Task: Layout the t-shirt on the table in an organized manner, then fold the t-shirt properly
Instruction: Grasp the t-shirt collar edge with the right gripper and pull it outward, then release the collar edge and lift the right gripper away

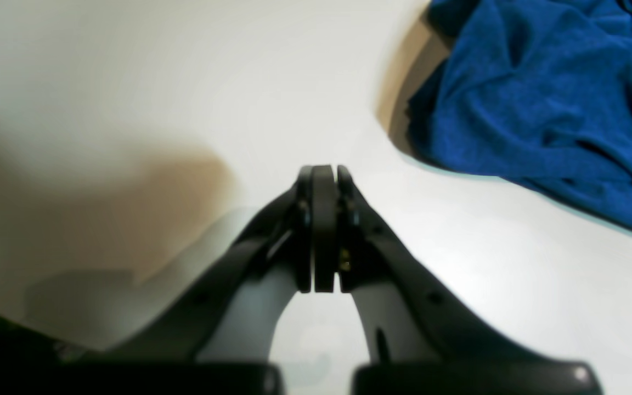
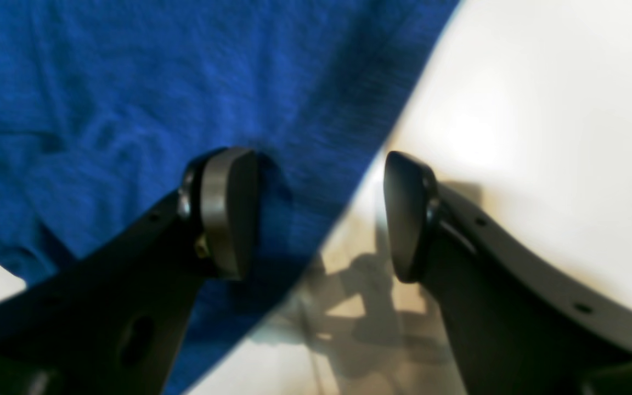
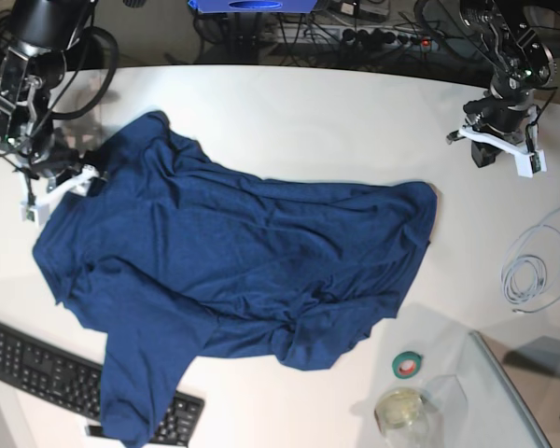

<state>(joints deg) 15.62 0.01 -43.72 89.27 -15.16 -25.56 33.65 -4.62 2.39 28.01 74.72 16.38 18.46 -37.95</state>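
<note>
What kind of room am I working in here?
Probably a lab or office workbench: a white table carries a black keyboard, a coiled cable and a roll of tape beside the navy t-shirt, with a power strip behind.

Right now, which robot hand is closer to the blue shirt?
The right gripper: its open fingers straddle the t-shirt edge. The left gripper, shut, hovers over bare table, apart from the shirt.
</note>
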